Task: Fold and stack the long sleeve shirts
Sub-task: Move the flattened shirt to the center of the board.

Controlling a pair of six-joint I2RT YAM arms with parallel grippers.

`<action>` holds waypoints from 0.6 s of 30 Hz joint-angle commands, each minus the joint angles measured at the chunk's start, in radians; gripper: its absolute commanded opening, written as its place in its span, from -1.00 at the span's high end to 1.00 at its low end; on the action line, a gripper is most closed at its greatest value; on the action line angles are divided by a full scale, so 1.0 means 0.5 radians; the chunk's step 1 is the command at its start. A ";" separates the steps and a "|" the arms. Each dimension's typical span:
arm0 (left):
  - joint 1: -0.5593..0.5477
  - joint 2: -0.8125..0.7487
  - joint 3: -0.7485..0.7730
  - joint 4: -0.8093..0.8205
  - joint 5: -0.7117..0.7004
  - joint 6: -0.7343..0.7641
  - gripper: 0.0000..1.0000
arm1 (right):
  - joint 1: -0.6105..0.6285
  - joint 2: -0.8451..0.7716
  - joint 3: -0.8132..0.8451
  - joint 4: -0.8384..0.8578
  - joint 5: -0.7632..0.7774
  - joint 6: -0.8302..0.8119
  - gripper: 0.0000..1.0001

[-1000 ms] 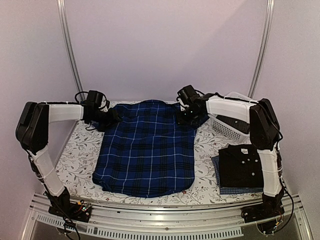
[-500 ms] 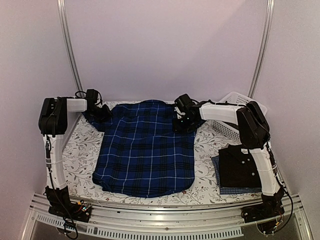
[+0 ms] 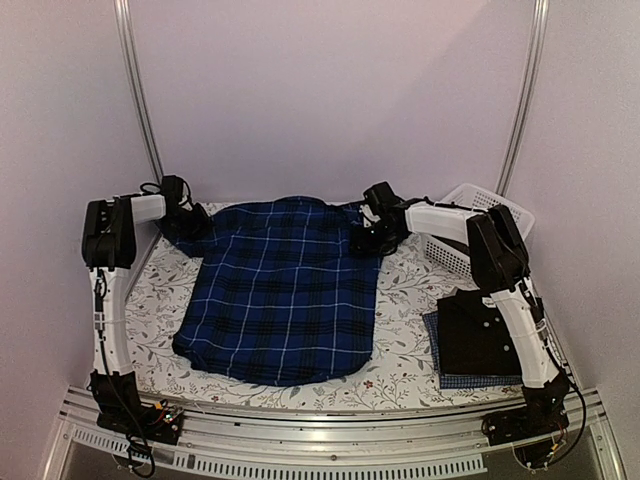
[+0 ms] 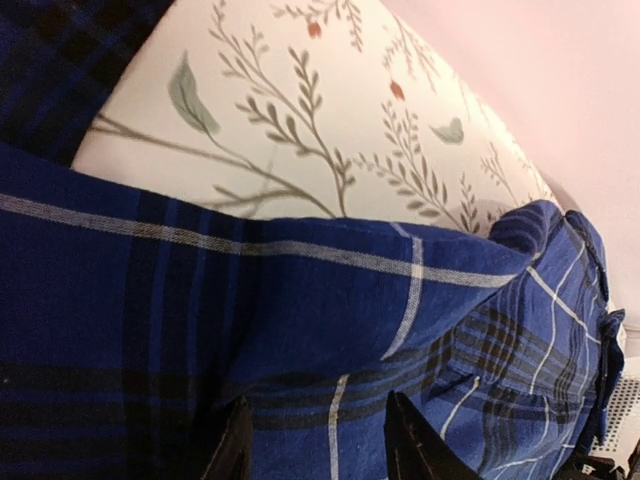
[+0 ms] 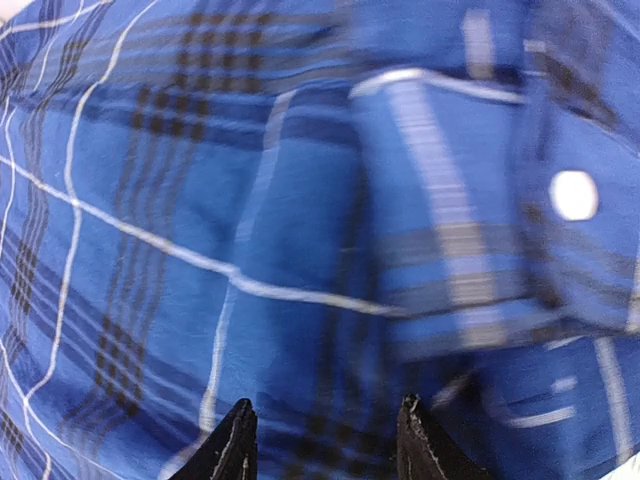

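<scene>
Top external: arms are reaching up-frame | left gripper [image 3: 195,225] is part open on plaid shirt [image 3: 285,300], upper left | right gripper [image 3: 365,240] is part open on it, upper centre

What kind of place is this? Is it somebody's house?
Probably a robot test booth, not a home: two robot arms bolted to a metal rail, bare walls behind, and a plaid shirt on a flowery table.

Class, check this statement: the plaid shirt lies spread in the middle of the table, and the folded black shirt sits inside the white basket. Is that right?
No. The top external view shows the folded black shirt outside the white basket, lying on the folded blue check shirt on the table. The plaid shirt does lie spread mid-table.
</scene>
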 commanded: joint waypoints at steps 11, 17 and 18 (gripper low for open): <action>0.029 0.135 0.462 -0.186 0.281 0.101 -0.01 | -0.122 0.160 0.436 -0.107 -0.203 -0.127 -0.21; -0.066 -0.302 0.197 -0.150 0.264 0.121 -0.07 | -0.009 -0.160 0.302 -0.141 -0.069 -0.193 -0.28; -0.081 -0.407 0.124 -0.121 0.261 0.118 -0.07 | 0.016 -0.220 0.249 -0.141 -0.055 -0.195 -0.29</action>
